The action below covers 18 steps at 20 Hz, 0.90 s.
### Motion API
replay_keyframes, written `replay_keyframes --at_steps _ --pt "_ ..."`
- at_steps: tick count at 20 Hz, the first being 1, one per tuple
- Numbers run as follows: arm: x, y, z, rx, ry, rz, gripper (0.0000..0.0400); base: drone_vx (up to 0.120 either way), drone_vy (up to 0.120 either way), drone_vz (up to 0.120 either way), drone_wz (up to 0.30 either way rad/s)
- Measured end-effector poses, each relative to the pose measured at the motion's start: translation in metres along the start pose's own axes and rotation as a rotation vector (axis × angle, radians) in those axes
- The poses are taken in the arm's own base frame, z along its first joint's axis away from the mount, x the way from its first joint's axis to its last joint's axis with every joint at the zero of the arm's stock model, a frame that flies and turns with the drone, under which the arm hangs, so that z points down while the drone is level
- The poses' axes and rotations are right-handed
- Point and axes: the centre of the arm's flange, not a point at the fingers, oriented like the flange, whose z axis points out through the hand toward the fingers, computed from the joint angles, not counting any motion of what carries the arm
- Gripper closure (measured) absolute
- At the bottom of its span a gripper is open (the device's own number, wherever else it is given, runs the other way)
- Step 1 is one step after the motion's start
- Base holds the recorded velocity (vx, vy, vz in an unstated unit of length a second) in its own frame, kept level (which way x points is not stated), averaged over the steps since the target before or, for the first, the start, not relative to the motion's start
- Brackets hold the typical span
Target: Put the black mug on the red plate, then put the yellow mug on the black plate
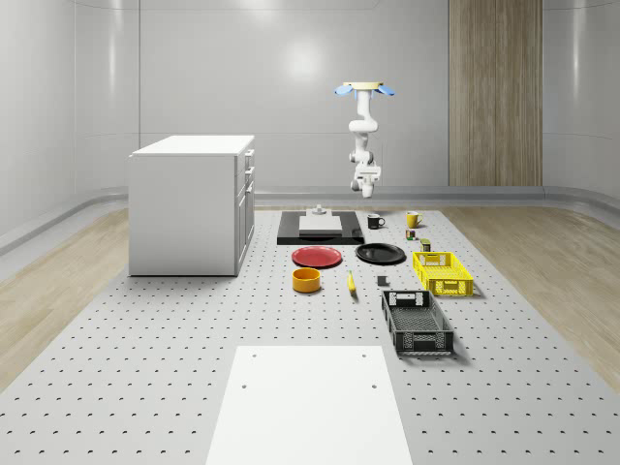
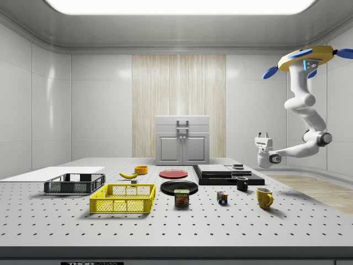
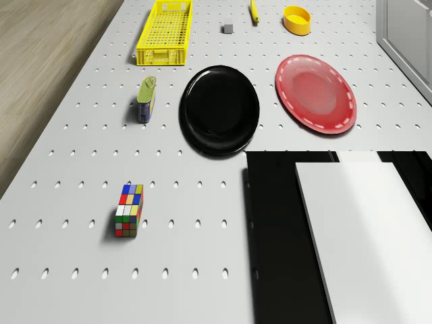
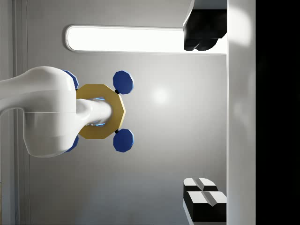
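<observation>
Gripper (image 2: 263, 136) fingers apart in the wrist view, nothing between them; it points upward, toward the drone (image 2: 305, 59). I read the glossy black ceramic mug (image 2: 242, 183) on the perforated grey table (image 2: 165, 232), below the hand and slightly toward the side view's left, beside the black slab (image 2: 229, 175). Flat red plate (image 1: 318, 256) lies nearer the whole-scene camera. Drone hovers high over the table's far end, arm folded down and doubled back. Wrist must flip down first, I judge.

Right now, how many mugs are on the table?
2. The black mug stands beside the black platform; the yellow mug stands further toward the whole-scene view's right.
</observation>
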Motion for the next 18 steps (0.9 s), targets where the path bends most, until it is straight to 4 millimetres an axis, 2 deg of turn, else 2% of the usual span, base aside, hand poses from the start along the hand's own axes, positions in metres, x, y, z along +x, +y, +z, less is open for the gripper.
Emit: replay_keyframes --at_steps 8,11,16,18 --pt "-0.003 -0.002 0.0 -0.021 0.029 0.0 0.0 0.01 0.0 0.0 0.0" --pt "-0.005 -0.004 0.0 -0.042 0.053 -0.001 0.0 0.0 0.0 -0.053 0.0" --pt "-0.013 -0.011 0.002 -0.113 0.13 -0.002 0.0 0.0 0.0 0.0 0.0" --pt "-0.018 -0.016 0.003 -0.164 0.183 -0.004 0.0 0.0 0.0 -0.08 0.0"
